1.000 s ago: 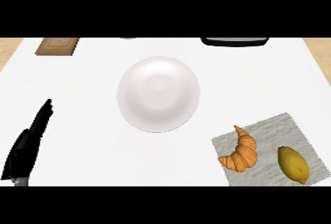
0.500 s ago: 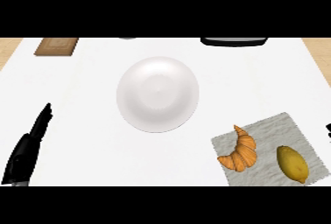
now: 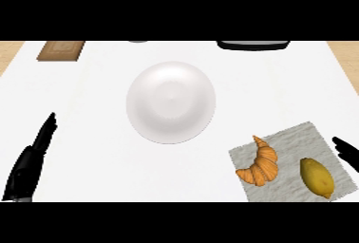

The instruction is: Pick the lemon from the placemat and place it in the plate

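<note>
A yellow lemon (image 3: 317, 177) lies on the grey placemat (image 3: 294, 142) at the lower right, beside a brown croissant (image 3: 260, 162). The white plate (image 3: 170, 102) stands in the middle of the counter with nothing on it. My right hand (image 3: 346, 152) shows only as black fingers at the right edge, just right of the placemat and above the lemon, apart from it. At the lower left, my left hand (image 3: 32, 163) rests open with straight fingers pointing up, far from the plate.
A brown wooden board (image 3: 61, 50) lies at the back left. A dark object (image 3: 252, 44) sits at the back edge, right of centre. The light wood floor shows beyond both counter sides.
My right hand has come into view at the right edge, moving toward the placemat. The left hand, lemon, croissant and plate have stayed put.
</note>
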